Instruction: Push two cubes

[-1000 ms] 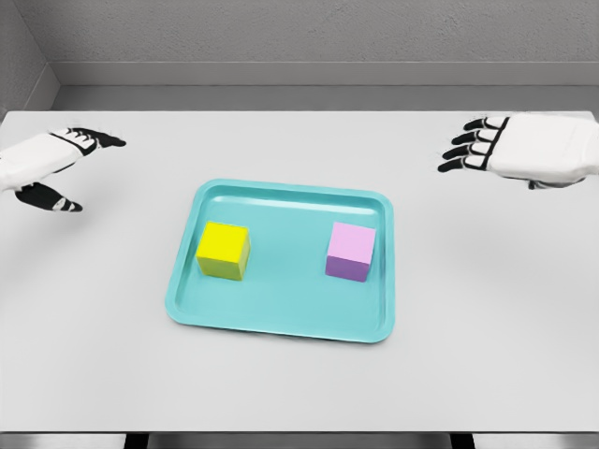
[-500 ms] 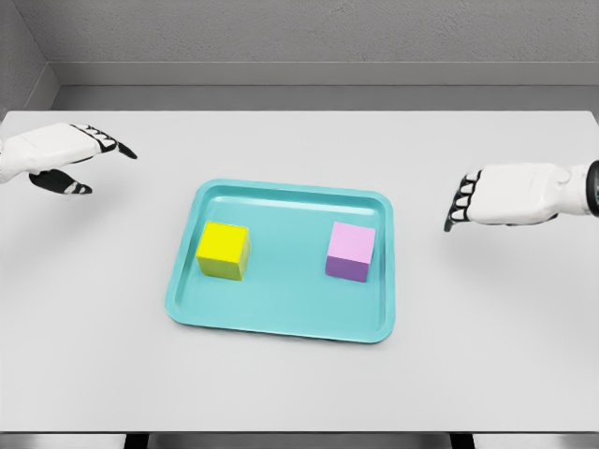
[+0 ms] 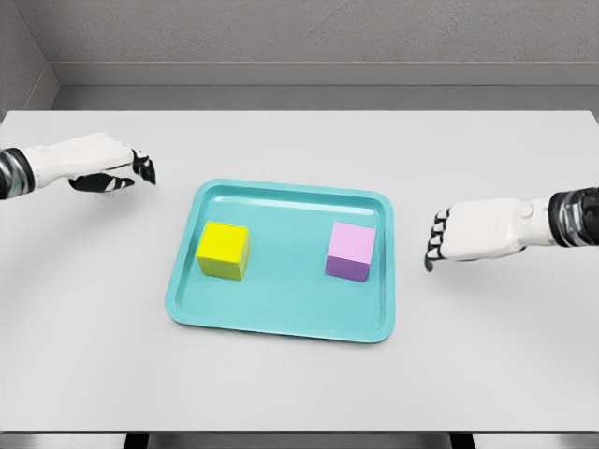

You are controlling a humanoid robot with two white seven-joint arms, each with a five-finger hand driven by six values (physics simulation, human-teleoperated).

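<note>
On white table (image 3: pixel 299 383), teal tray (image 3: pixel 281 323); grey walls behind.

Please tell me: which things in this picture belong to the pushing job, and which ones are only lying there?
Belong to the job: yellow cube, pink cube, left hand, right hand.

Only there: teal tray under both cubes, white table.

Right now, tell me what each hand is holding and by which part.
Nothing is held. The left hand and right hand are both off the tray, touching neither the yellow cube nor the pink cube.
</note>
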